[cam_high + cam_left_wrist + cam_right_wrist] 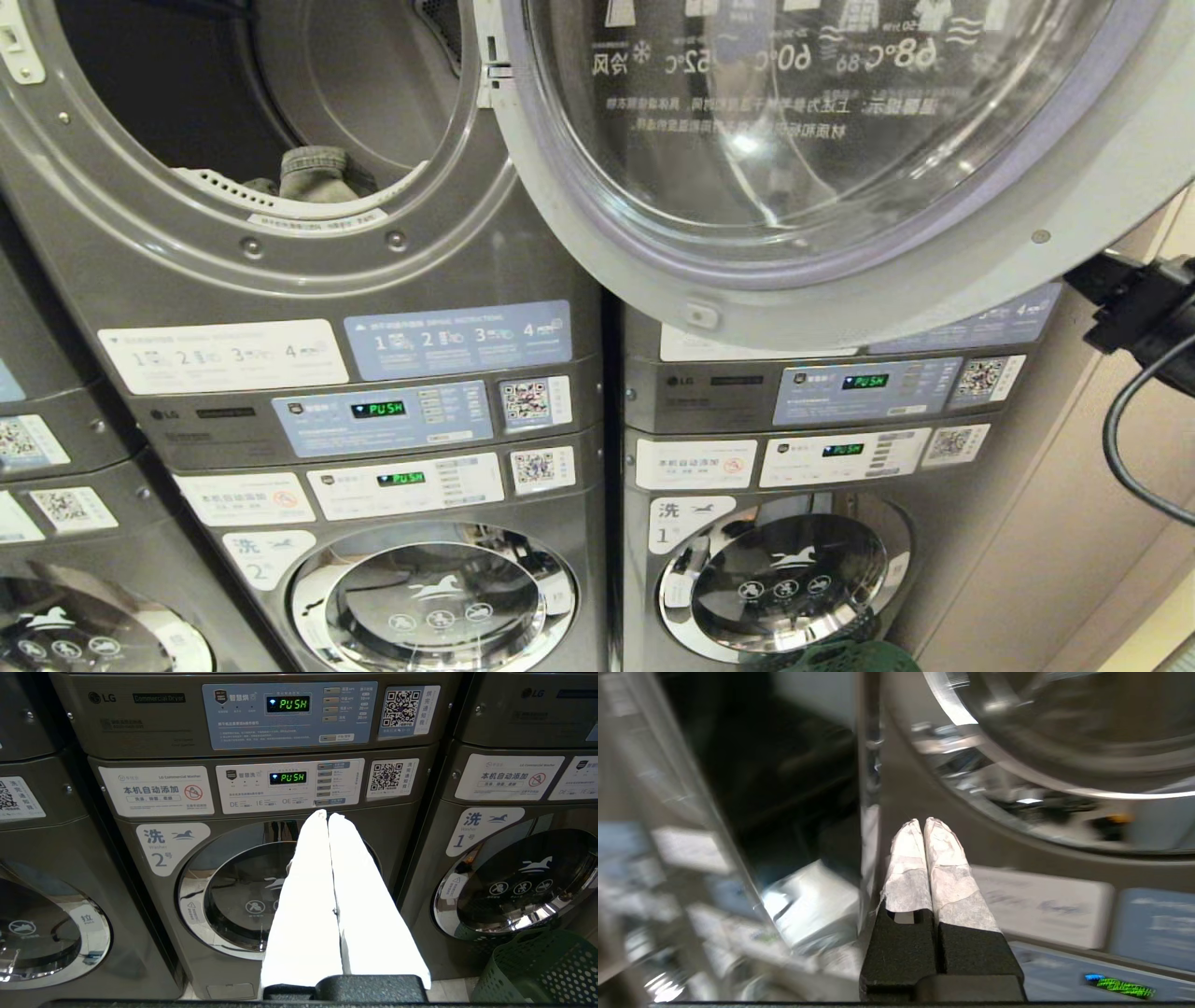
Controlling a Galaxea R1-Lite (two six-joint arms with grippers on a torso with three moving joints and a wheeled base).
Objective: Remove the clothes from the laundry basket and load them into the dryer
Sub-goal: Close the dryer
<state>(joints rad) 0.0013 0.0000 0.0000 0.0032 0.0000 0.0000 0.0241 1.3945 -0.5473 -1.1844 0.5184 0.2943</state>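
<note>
Right pincer (924, 823), fingers pressed together on nothing, hangs beside the open dryer door (840, 168); left pincer (327, 814) likewise shut and empty; clothes (317, 175) lie inside the dryer (308, 280); laundry basket (542, 970) sits low right.

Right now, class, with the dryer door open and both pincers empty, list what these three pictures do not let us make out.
- Grey clothes in the dryer drum: head view; the grey lower lip of the opening hides most, so their number is unknown.
- Green perforated plastic laundry basket: cut off by the edge in the left wrist view; contents unseen.
- Right pincer: surroundings blurred in its wrist view.
- Small label text: too small.
</note>
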